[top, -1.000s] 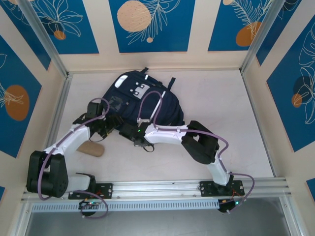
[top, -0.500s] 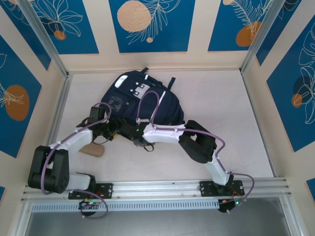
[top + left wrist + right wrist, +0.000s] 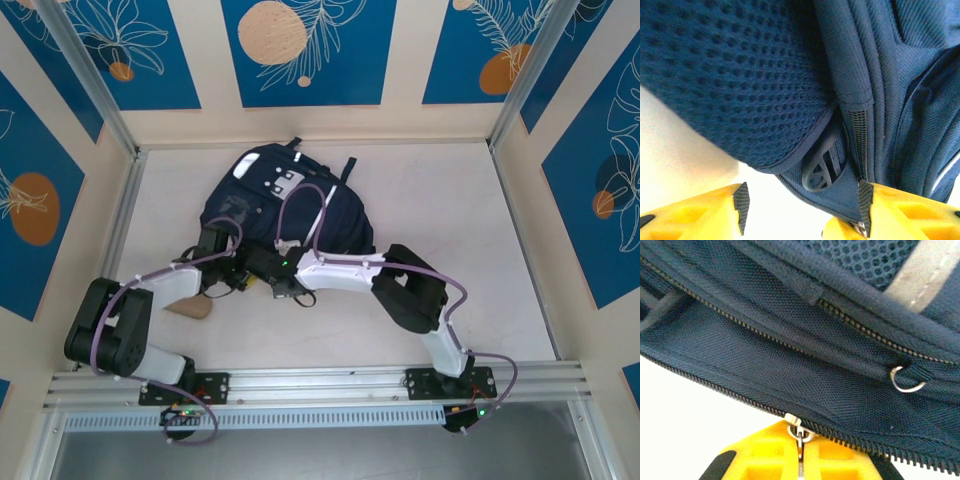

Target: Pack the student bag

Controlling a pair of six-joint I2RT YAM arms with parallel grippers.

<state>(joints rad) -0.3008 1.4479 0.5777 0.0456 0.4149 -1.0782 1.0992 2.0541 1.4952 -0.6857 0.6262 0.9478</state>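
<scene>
the student bag [image 3: 290, 200] lies flat at the back middle of the white table [image 3: 450, 220]. its long way runs from left to right, a bit slanted. it is dark blue with a pale patch. there is lots of bare table on the right. the left gripper [image 3: 802, 200] is open around a bag corner. the right gripper [image 3: 800, 455] pinches a zip pull [image 3: 798, 427] tight.

Your student bag [image 3: 715, 340] is matt woven cloth, with mesh padding [image 3: 730, 70]. Its zip pull [image 3: 799, 434] is shiny metal, its buckle [image 3: 819, 171] smooth plastic.
</scene>
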